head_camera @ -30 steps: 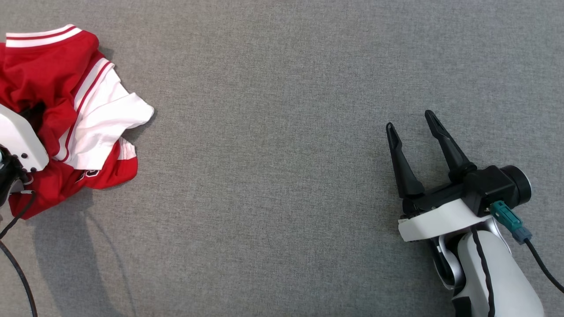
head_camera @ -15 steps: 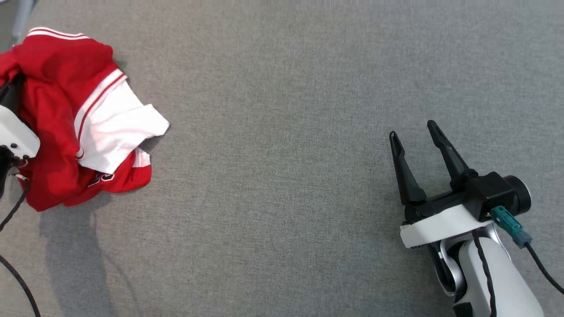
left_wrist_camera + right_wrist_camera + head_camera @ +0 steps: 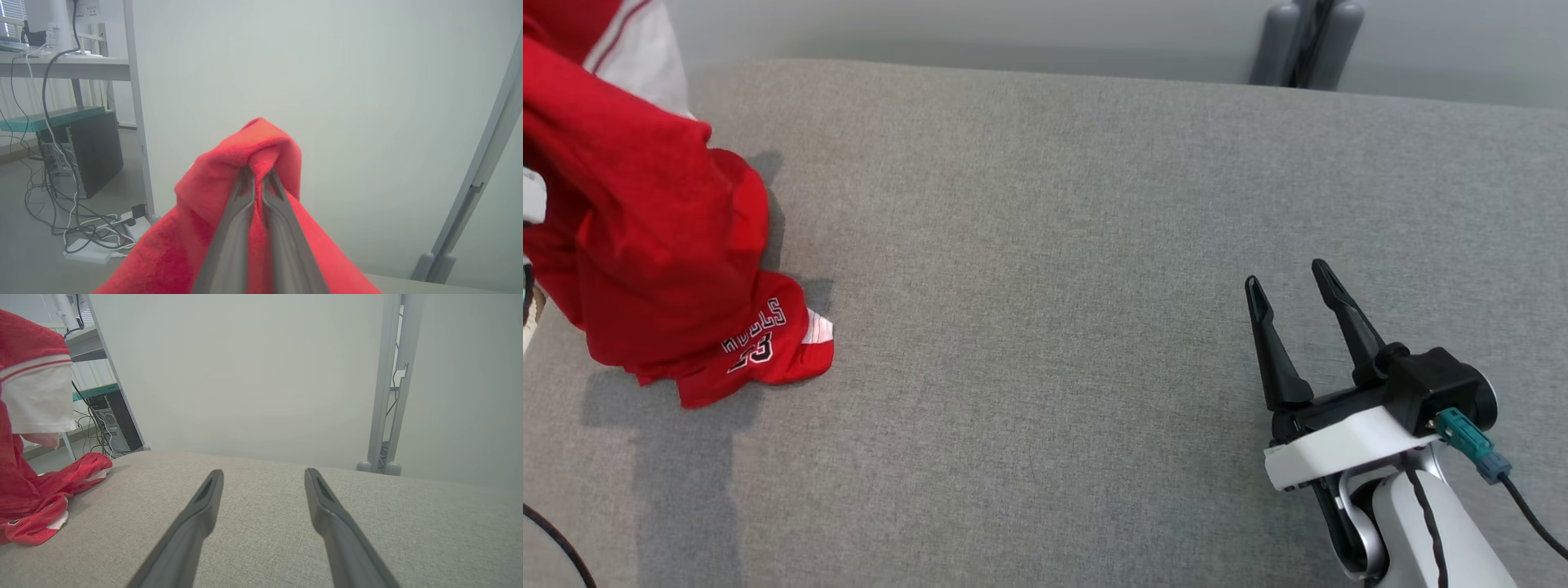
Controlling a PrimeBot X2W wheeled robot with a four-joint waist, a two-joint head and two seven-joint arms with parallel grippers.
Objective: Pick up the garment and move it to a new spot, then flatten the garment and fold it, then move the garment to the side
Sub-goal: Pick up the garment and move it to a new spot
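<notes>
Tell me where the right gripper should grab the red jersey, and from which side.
Likely best: grip the jersey at its lowest corner, by the white lettering, where it rests on the grey surface. Come in low from the robot's right: that corner points toward the open right gripper, while the rest hangs bunched from the shut left gripper.

One garment (image 3: pixel 645 245), two tools (image 3: pixel 258 173) (image 3: pixel 1284 274)

The garment (image 3: pixel 645 245) in the left gripper (image 3: pixel 258 173) looked like soft matt cloth, kinda meshy. Tabletop (image 3: pixel 1045 286) under the right gripper (image 3: pixel 1285 273) was rough woven fabric; its fingers (image 3: pixel 1274 359), matt plastic.
</notes>
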